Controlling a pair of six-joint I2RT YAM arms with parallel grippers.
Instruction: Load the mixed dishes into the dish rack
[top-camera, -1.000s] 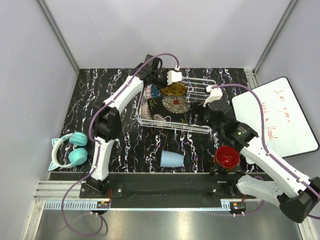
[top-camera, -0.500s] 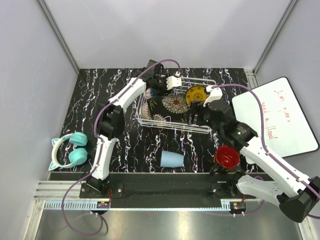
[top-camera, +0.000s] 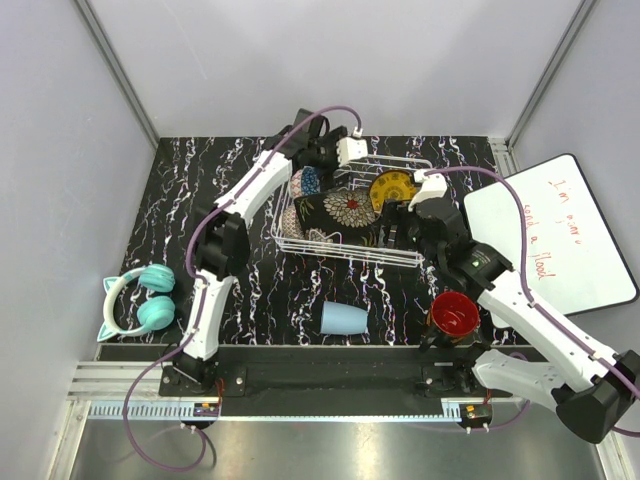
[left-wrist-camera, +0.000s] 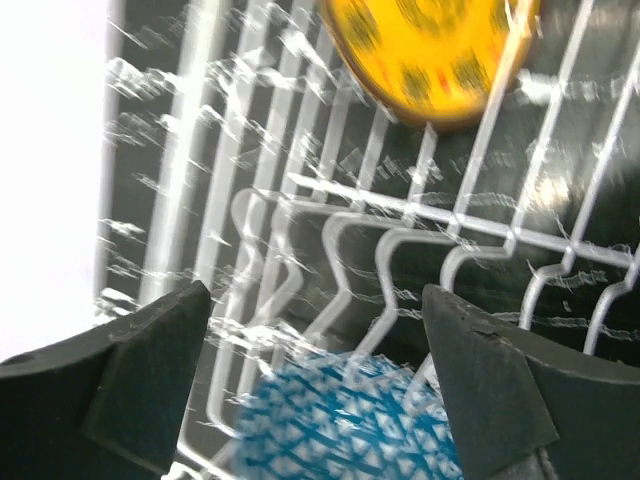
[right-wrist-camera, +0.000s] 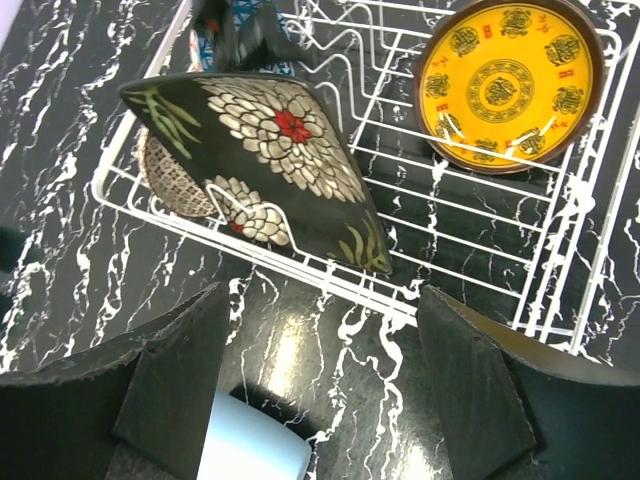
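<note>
Four of the six dishes sit in the dish rack (right-wrist-camera: 420, 215), which stands toward the far edge of the bench (top-camera: 170, 200). The black square floral plate (right-wrist-camera: 270, 165) leans tilted across the rack's near side. The beige patterned bowl (right-wrist-camera: 165, 180) is tucked partly under the plate, and the blue patterned bowl (left-wrist-camera: 340, 425) lies behind it. The yellow ornate round plate (right-wrist-camera: 508, 82) lies face up at the rack's far right end.

The left end effector (left-wrist-camera: 315, 300) hangs released over the rack's far side, with nothing between its fingers. The right end effector (right-wrist-camera: 322, 300) is spread wide and empty above the rack's near rail.

The light-blue cup (top-camera: 345, 318) lies on its side close to the near edge, about midway along it. The red-inside dark floral mug (top-camera: 455, 313) stands upright near the same edge, further toward the right corner.

The step in hand looks like arranging the dishes in the rack. The right arm seems the better placed to fetch the cup later, since the cup's edge already shows at the bottom of its wrist view.

To fetch the cup well, the arm should draw back toward the near edge before descending, so it stays clear of the rack rail and the overhanging corner of the black plate. It should close across the cup's narrow width rather than along its length, because a cup on its side may roll. The left arm should lift clear of the tines.
</note>
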